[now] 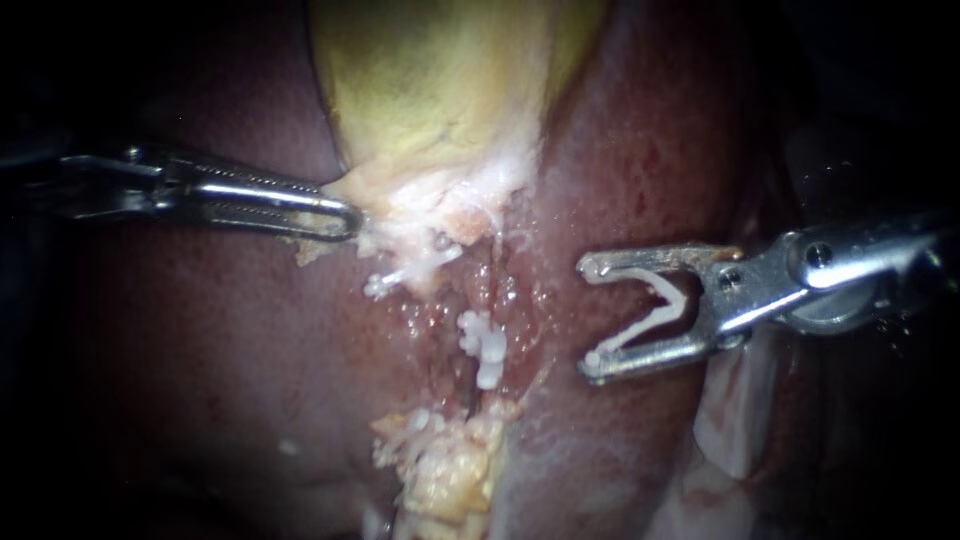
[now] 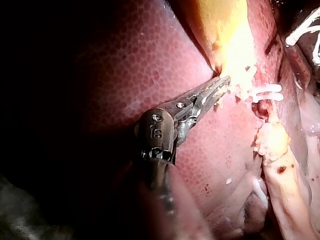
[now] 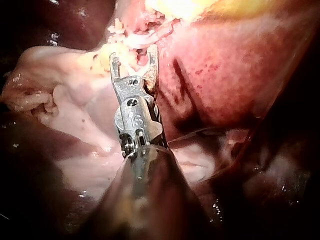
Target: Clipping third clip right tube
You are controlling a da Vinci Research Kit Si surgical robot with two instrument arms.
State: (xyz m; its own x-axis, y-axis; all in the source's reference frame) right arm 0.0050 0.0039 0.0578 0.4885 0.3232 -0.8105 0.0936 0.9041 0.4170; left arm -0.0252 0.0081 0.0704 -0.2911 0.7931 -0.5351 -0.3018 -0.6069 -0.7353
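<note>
Left instrument (image 1: 345, 222) comes in pretty much level from the side, with its jaws pressed together and pinching the pale lower edge of the yellow-green gallbladder (image 1: 430, 90). Right instrument (image 1: 591, 318) reaches in from the other side, tilted slightly down. Its jaws are spread wide, with a white V-shaped plastic clip (image 1: 668, 305) seated between them and touching both. It hangs over the dark red liver (image 1: 200, 350), clearly apart from the right tube (image 1: 480, 395), which sits mid-scene carrying stacked white clips (image 1: 483, 343).
</note>
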